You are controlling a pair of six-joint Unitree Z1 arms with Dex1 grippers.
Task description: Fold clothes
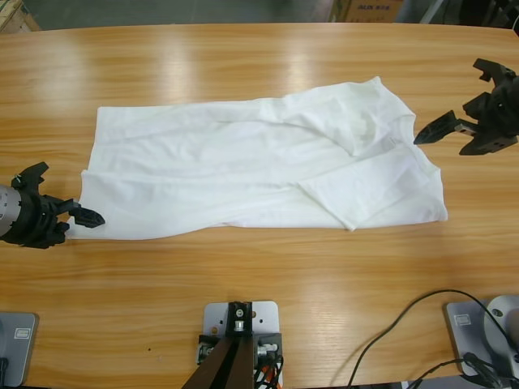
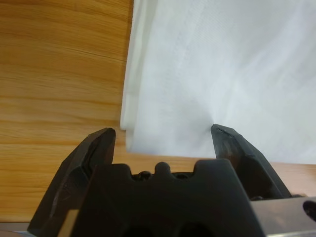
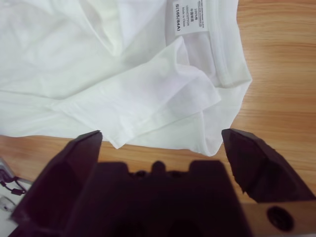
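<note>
Left gripper (image 1: pixel 71 212) sits at the table's left edge, jaws spread wide, touching the T-shirt (image 1: pixel 259 166) at its near-left hem corner; nothing pinched yet. Right gripper (image 1: pixel 442 130) hovers by the right edge, jaws also spread, just beside the collar end, apart from the fabric. Likely step: grab both ends for the next fold. To do it well, each gripper should slide low under all layers at its corner before closing, or thin cloth slips out. Shirt lies mid-table (image 1: pixel 243 284), lengthwise, partly folded, wrinkled, a sleeve flap doubled over; size label (image 3: pixel 192 17) shows inside the collar.
</note>
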